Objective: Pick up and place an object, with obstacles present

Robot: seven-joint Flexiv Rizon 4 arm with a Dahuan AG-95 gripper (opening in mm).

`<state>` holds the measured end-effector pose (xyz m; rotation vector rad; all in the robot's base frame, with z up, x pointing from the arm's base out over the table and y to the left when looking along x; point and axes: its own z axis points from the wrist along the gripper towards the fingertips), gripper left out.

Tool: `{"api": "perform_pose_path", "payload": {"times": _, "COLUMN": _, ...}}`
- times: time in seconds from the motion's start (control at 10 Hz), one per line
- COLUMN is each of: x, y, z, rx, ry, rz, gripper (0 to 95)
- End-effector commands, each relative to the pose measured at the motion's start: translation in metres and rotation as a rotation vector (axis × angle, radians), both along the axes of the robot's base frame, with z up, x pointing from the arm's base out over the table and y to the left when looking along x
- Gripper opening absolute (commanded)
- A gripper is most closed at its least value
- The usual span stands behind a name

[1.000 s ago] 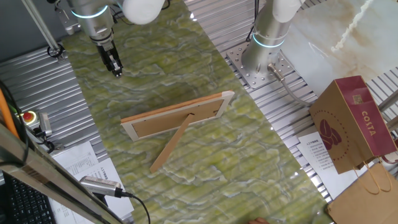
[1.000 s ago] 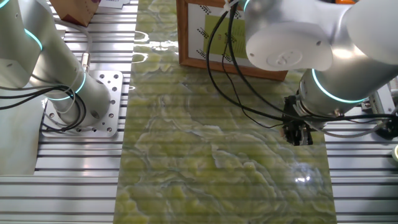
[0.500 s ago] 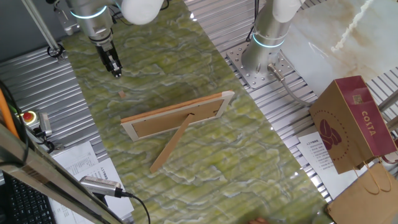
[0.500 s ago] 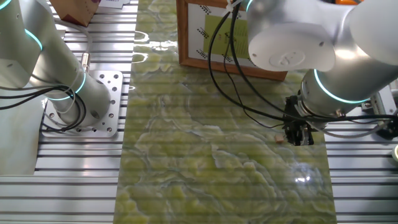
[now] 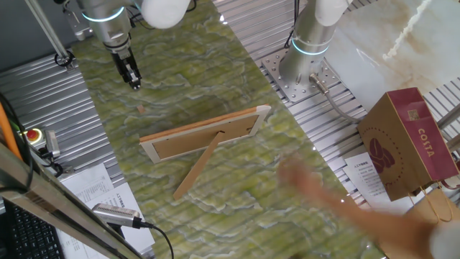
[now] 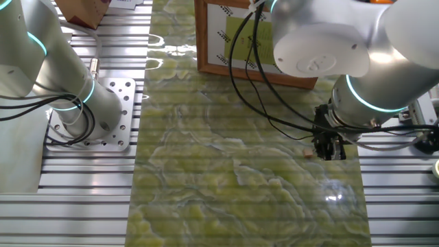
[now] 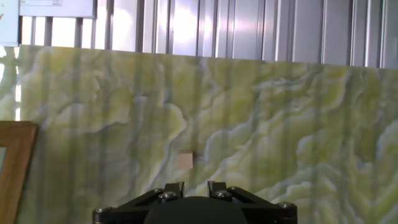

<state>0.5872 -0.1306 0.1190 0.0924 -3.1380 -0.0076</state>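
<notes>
A small tan square piece lies on the green marbled table just ahead of my gripper; it also shows in one fixed view and in the other fixed view. My gripper hangs above the table's far left part, its jaws slightly apart with nothing between them; it shows too in the other fixed view. The obstacle, a light wooden picture frame, stands mid-table with its back showing and its long prop leg out in front. Its edge shows in the hand view.
A second robot arm's base stands at the table's far right side. A blurred human hand reaches in over the lower right. A brown Costa box and papers lie to the right. A red button box sits at the left.
The small tan piece appeared on the table under my gripper between one second and half a second ago. A blurred hand has now come in at the lower right. My arm has stayed still.
</notes>
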Motion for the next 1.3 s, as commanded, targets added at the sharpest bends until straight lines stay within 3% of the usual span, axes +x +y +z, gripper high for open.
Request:
{"api": "perform_pose_path", "payload": {"times": 0.1, "x": 0.001, "y": -0.002, "z": 0.013, "rx": -0.001, "ry": 0.012, "rz": -0.001, "gripper": 19.0}}
{"api": "perform_pose_path", "payload": {"times": 0.2, "x": 0.003, "y": -0.003, "z": 0.021, "rx": 0.000, "ry": 0.009, "rz": 0.016, "gripper": 0.0}}
{"api": "perform_pose_path", "payload": {"times": 0.8, "x": 0.007, "y": 0.002, "z": 0.055, "rx": -0.005, "ry": 0.016, "rz": 0.044, "gripper": 0.0}}
{"api": "perform_pose_path", "payload": {"times": 1.3, "x": 0.008, "y": 0.002, "z": 0.062, "rx": -0.003, "ry": 0.017, "rz": 0.042, "gripper": 0.0}}
